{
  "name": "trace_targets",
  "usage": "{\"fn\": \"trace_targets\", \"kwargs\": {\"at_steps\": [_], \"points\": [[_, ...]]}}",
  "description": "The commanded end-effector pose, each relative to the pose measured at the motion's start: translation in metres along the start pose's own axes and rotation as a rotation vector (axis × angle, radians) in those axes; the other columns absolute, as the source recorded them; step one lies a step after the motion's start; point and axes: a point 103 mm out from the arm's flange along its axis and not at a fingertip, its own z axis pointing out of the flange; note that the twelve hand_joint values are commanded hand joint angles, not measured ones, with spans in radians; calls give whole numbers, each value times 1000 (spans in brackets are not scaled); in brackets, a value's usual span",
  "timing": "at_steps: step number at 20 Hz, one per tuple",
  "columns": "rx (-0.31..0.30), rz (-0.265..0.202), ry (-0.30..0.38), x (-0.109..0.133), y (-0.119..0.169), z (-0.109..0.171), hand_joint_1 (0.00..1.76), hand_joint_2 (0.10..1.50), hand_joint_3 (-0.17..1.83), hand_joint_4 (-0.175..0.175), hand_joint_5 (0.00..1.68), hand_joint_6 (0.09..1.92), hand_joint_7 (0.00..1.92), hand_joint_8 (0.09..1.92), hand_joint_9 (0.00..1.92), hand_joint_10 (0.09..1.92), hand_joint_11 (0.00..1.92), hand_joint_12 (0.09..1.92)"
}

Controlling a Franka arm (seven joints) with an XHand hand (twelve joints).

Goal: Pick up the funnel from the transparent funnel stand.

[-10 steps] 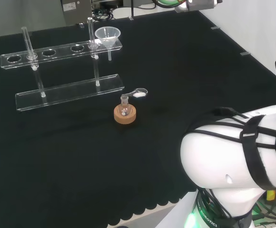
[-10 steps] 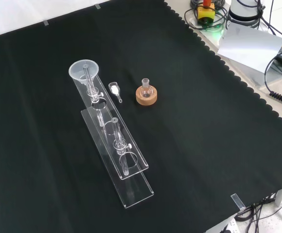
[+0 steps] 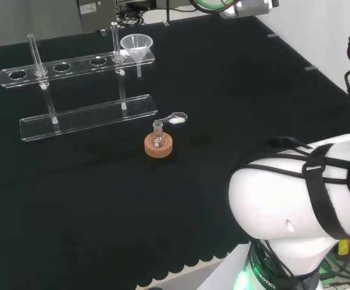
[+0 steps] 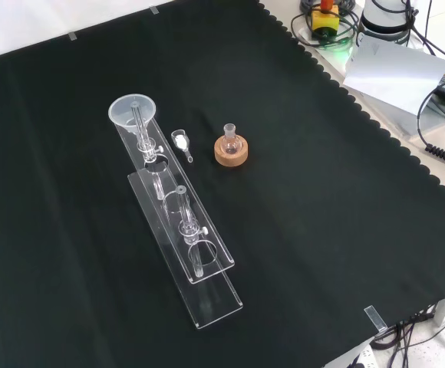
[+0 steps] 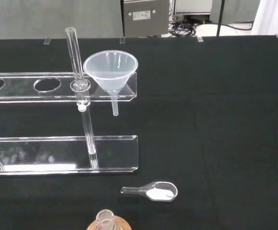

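Starting close by in the wrist view, there is a small flask (image 5: 106, 218) on its cork ring (image 5: 105, 225), then a little scoop (image 5: 154, 191) holding white powder. Farther off, the funnel (image 5: 111, 72) sits in the end hole of the clear stand (image 5: 57, 158) (stem pointing straight down). The hand must go forward and lift it up. I cannot tell how its fingers are.

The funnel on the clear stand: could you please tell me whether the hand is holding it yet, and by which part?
Nothing holds it. The funnel sits in the end hole of the transparent stand, with nothing touching its rim or stem.
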Motion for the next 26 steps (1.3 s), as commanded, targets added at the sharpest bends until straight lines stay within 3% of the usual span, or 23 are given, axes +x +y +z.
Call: {"fn": "trace_targets", "kwargs": {"at_steps": [1, 9, 13, 26], "points": [[-17, 34, 6, -16, 2, -15, 0, 1208, 420, 1, 227, 87, 0, 340, 100, 632, 0, 1365], [11, 97, 8, -28, 30, 3, 0, 1210, 408, -1, 232, 87, 0, 337, 100, 631, 0, 1364], [31, 107, 5, -34, 56, 17, 0, 1207, 400, -2, 234, 87, 0, 336, 102, 632, 0, 1363], [105, -13, -47, -17, 193, 74, 199, 1100, 309, -11, 221, 87, 23, 393, 139, 654, 0, 1379]]}}
